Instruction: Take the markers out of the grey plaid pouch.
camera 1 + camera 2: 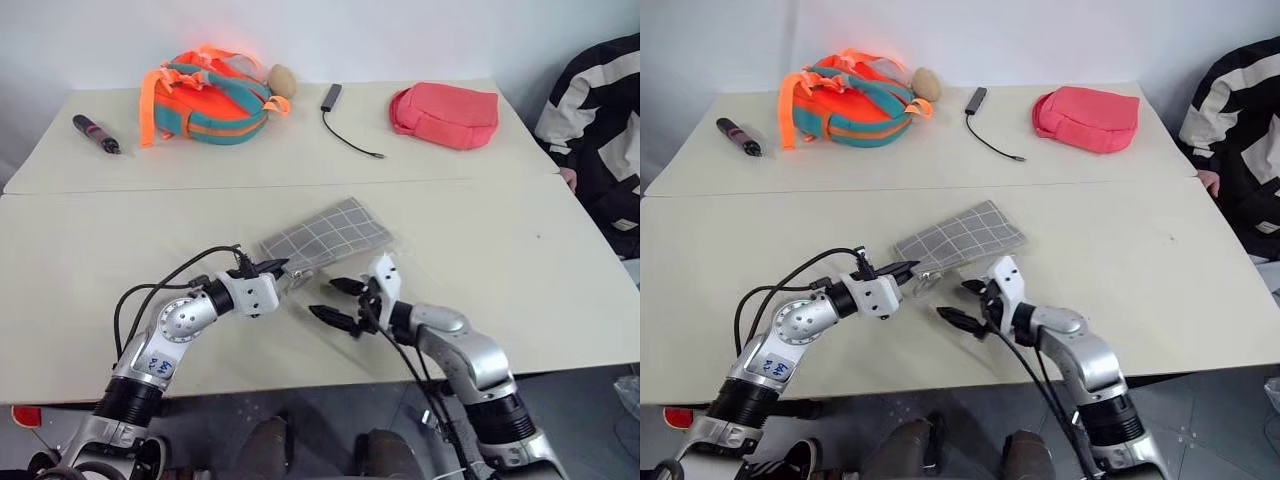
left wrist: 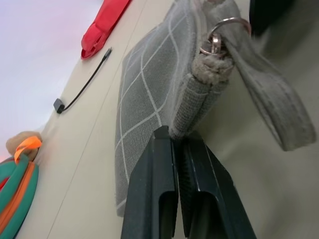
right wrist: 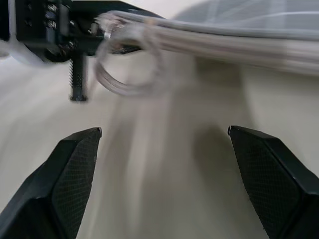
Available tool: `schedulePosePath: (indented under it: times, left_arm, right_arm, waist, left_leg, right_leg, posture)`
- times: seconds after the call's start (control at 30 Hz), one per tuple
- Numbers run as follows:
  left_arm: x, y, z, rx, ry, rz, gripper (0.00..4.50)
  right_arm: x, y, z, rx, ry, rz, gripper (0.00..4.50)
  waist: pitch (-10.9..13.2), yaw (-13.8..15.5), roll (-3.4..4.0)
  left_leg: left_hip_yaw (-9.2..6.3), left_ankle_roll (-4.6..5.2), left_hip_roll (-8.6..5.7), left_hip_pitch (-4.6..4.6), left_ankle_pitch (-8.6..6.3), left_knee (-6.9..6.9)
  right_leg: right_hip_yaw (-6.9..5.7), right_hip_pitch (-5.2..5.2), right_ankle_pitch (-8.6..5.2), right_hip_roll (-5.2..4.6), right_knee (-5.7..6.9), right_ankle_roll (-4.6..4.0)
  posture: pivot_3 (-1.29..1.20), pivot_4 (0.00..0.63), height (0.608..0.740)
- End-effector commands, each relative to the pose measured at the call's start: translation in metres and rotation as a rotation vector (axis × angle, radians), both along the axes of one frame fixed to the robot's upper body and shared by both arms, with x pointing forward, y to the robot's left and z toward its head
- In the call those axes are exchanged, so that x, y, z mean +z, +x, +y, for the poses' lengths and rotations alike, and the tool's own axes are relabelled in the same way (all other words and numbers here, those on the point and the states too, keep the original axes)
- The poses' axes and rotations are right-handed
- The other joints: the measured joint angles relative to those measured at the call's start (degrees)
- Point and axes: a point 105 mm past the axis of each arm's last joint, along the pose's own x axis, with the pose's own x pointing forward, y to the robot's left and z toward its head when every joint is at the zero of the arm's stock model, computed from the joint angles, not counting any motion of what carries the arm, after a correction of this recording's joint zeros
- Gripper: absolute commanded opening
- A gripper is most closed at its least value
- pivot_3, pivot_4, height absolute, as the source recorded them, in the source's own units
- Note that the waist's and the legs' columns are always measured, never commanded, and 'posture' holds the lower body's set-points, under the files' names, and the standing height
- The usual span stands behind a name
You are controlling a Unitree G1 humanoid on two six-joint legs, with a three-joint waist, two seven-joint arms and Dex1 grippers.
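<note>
Left arm holding the grey plaid pouch by its end, right arm free.

I have the left gripper (image 1: 283, 268) with jaws pinched tight on the near end of the grey plaid pouch (image 1: 328, 233), by its metal ring (image 2: 219, 35); the pouch lies mid-surface (image 1: 520, 280), slanting away to the right. My right gripper (image 1: 338, 302) sits just beside that end, jaws spread wide, holding nothing.

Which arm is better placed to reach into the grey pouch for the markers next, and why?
The right, probably. The left gripper is shut on the corner of the grey pouch, holding it, so it is occupied. The right gripper is open, holds nothing and sits just beside the pouch's near end.
</note>
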Motion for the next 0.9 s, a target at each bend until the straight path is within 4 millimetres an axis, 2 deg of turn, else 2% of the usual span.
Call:
schedulePosePath:
  times: [0.03,0.17,0.27,0.37,0.7,0.9]
  left_arm:
    - [0.014,-0.005,-0.011,-0.037,-0.004,-0.052,0.00]
    - [0.016,-0.007,-0.013,-0.040,-0.016,-0.050,0.00]
    - [0.016,-0.007,-0.015,-0.042,-0.017,-0.052,0.00]
    - [0.017,-0.007,-0.015,-0.039,-0.019,-0.050,0.00]
    - [0.014,-0.010,-0.014,-0.032,-0.015,-0.048,0.00]
    - [0.014,-0.009,-0.011,-0.020,-0.011,-0.050,0.00]
  right_arm:
    - [0.010,0.006,0.005,-0.036,0.036,-0.026,4.24]
    - [0.015,0.011,0.005,-0.053,0.061,-0.037,4.24]
    - [0.013,0.008,0.011,-0.002,0.049,-0.028,4.24]
    - [0.013,0.006,0.015,0.013,0.053,-0.025,3.42]
    - [0.018,0.006,0.010,0.014,0.093,-0.014,0.01]
    - [0.018,0.006,0.002,0.005,0.099,-0.008,0.01]
  waist:
    - [0.0,0.0,-0.01]
    - [0.0,0.1,-0.01]
    - [0.0,0.0,-0.01]
    - [0.0,0.0,-0.01]
    - [0.0,0.0,-0.01]
    - [0.0,0.0,-0.01]
  left_leg:
    - [0.00,0.00,0.00,-0.01,0.00,0.00]
    - [-0.01,0.00,-0.01,-0.01,0.00,0.01]
    - [0.00,0.01,-0.01,-0.01,0.00,0.01]
    - [0.01,0.01,0.00,-0.01,0.00,0.00]
    - [0.00,0.01,0.00,-0.01,0.00,0.00]
    - [0.01,0.01,0.00,-0.01,0.00,0.00]
  right_leg:
    - [0.00,0.00,0.00,0.00,-0.01,0.00]
    - [0.00,0.01,0.00,0.00,-0.02,0.00]
    - [0.00,0.00,0.00,0.00,-0.01,0.00]
    - [0.00,0.00,0.00,0.00,-0.01,0.00]
    - [0.00,-0.01,0.00,0.00,-0.01,0.00]
    - [0.00,-0.01,0.00,0.00,-0.01,0.00]
  posture:
    - [0.00,0.150,0.740]
    - [0.00,0.150,0.740]
    - [0.00,0.150,0.740]
    - [0.00,0.150,0.740]
    - [0.00,0.150,0.740]
    - [0.00,0.150,0.740]
